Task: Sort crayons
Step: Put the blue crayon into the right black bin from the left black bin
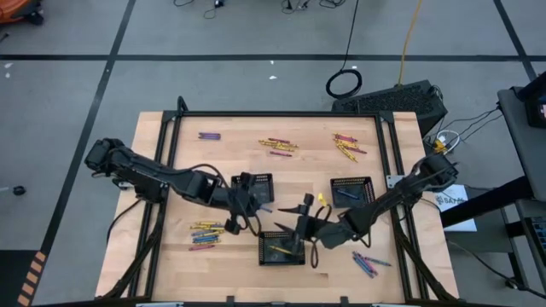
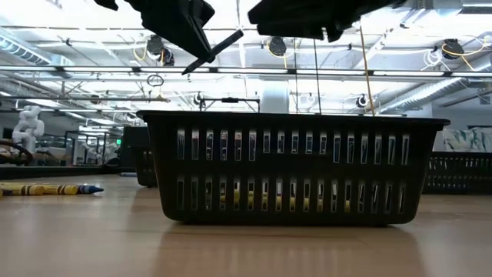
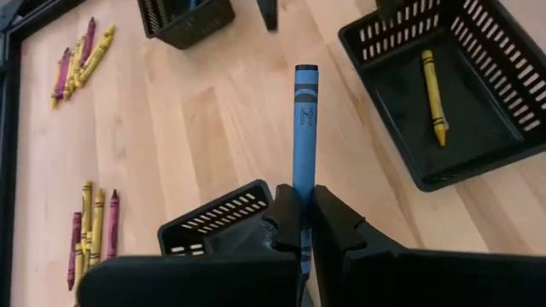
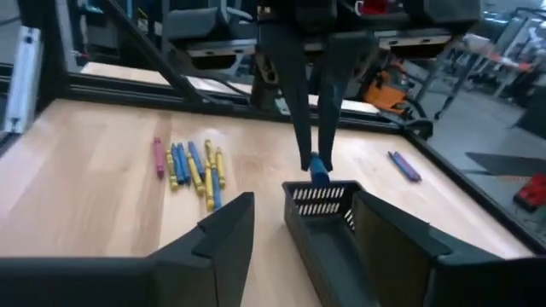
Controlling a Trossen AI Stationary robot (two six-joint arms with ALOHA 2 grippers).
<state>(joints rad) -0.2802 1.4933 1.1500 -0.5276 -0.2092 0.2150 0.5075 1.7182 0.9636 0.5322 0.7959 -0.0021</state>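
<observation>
While the left gripper [image 3: 300,223] clamps a blue wax crayon with a paper wrapper [image 3: 304,128] between its dark fingers, it hangs above the light wooden table [image 1: 171,256], just over the left black mesh rectangular tray [image 1: 256,189]. The step in hand looks like handing this blue crayon to the right gripper; the next move probably calls for the right fingers to close on it and the left ones to let go. The right gripper [image 4: 299,234] moves with its fingers about half open and empty near the front black mesh tray [image 1: 281,248], which holds one yellow crayon [image 3: 432,95]. A third black mesh tray [image 1: 351,189] sits to the right. Loose crayon clusters lie near left [image 1: 206,233], near right [image 1: 369,263] and along the far side [image 1: 279,146]. The level view is mostly blocked by the front tray's wall, and tray contents elsewhere are hard to make out.
</observation>
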